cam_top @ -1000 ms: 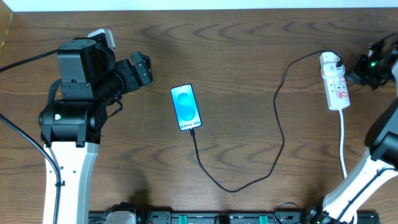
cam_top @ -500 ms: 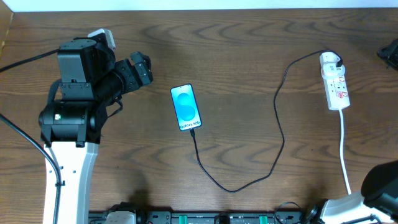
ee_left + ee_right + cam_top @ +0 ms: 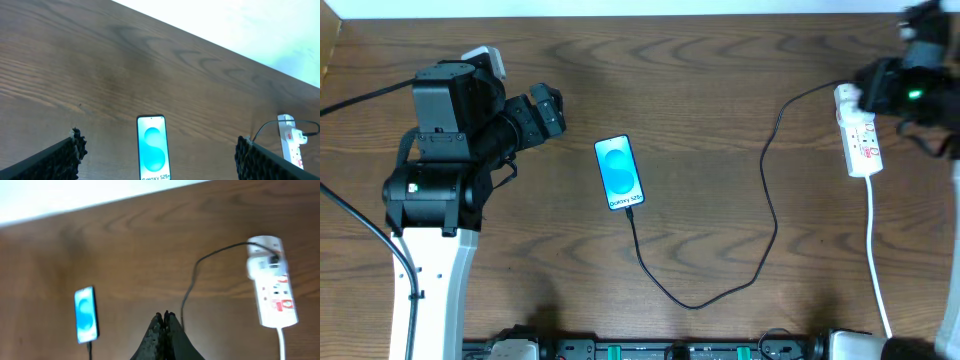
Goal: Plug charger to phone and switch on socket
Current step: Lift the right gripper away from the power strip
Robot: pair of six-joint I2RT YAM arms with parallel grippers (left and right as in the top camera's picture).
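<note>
A: Desk (image 3: 720, 60) status?
B: Left tool (image 3: 548, 110) hovers left of centre, fingers wide apart, empty. Right tool (image 3: 165, 325) pinched closed on nothing, blurred over the socket's far end.
A: Task items?
B: Socket (image 3: 860, 135) far right. Phone (image 3: 620, 172) centre, screen up. Charger (image 3: 770, 200) loops between them: tip at phone's near edge, adapter in socket's far end.

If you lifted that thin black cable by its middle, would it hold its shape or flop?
Probably flop: the charger cable lies in loose curves, so it would likely sag. It looks thin, so likely light. Its ends seem plugged into the phone and the socket, so a pull might drag the phone.
</note>
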